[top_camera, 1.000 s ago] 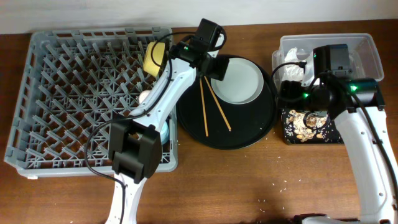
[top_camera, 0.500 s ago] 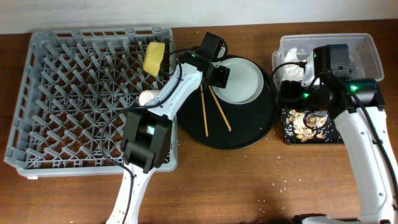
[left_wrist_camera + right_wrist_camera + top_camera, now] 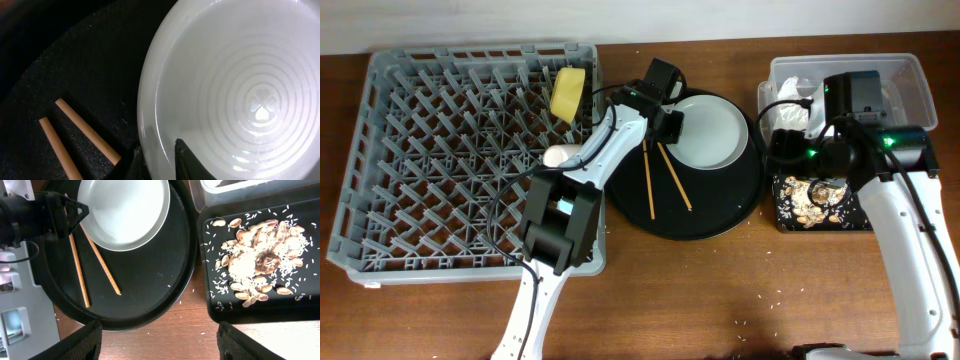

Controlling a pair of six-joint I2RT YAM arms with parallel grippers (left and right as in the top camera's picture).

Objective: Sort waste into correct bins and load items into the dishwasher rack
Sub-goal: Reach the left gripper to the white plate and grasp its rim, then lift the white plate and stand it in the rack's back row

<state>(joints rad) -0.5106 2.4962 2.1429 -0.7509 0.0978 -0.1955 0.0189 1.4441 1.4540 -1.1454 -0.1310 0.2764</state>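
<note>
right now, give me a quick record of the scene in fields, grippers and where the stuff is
left gripper: fingers astride plate rim, grip unclear
right gripper: open, empty
chopsticks: flat on round black tray, beside plate
yellow bowl: in dishwasher rack
food scraps: in shallow black tray
napkin: in clear tub

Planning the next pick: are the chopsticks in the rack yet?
No, both chopsticks lie on the round tray beside the plate, outside the rack.
</note>
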